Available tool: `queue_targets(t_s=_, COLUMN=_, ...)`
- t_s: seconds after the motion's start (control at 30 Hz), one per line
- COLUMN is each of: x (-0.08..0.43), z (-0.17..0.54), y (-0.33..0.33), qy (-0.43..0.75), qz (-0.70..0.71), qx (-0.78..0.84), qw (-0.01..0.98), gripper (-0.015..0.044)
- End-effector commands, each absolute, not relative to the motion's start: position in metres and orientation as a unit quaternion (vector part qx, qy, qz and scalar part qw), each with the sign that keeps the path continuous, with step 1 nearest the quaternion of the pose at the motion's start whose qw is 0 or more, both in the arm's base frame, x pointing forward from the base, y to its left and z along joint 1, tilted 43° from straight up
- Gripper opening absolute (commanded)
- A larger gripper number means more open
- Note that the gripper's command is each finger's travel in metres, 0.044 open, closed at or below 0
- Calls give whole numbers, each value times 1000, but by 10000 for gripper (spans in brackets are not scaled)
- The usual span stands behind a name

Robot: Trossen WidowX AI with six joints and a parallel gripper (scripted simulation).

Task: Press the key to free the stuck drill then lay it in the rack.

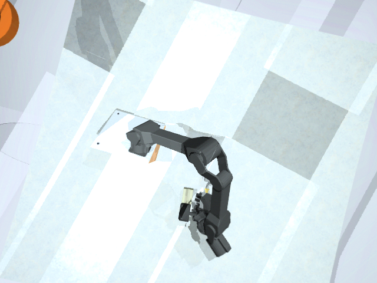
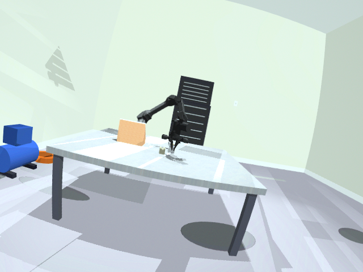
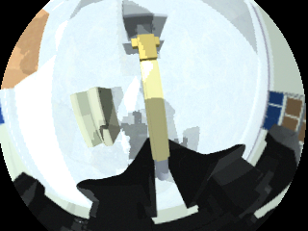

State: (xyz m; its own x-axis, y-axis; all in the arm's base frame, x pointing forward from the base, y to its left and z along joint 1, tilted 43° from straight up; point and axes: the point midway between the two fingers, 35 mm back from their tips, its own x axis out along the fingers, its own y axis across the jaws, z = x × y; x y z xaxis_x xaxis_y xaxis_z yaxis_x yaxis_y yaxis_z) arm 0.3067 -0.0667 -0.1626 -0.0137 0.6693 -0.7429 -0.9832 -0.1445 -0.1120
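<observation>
My gripper (image 3: 154, 139) (image 2: 172, 151) is low over the table. Its dark fingers are shut on the drill, whose grey end (image 3: 162, 169) shows between them. A long pale yellow bar (image 3: 156, 111) (image 1: 207, 190) runs from the fingers up to a brass crosspiece, apparently the key, beside a grey block (image 3: 137, 24). Whether the key is down, and how far the drill sits inside the bar, I cannot tell. The rack, a pale grooved block (image 3: 87, 117) (image 1: 188, 194) (image 2: 161, 151), stands beside the gripper, to its left in the wrist view, with no drill in its groove.
An orange panel (image 2: 131, 132) (image 1: 155, 153) (image 3: 24, 50) stands upright near the arm's base. The arm (image 1: 170, 140) (image 2: 159, 109) reaches past it over the table (image 1: 274, 213) (image 2: 205, 172). A dark slatted cabinet (image 2: 193, 112) stands behind the table.
</observation>
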Motion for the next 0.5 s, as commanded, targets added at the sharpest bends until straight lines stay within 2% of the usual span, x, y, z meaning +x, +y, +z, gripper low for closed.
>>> queue_targets(t_s=0.0, x=307, z=-160, y=-69, qy=229, qz=674, qx=-346, qw=611, gripper=0)
queue_targets(t_s=0.47, x=307, z=-155, y=-73, qy=229, qz=674, qx=-346, qw=611, gripper=0)
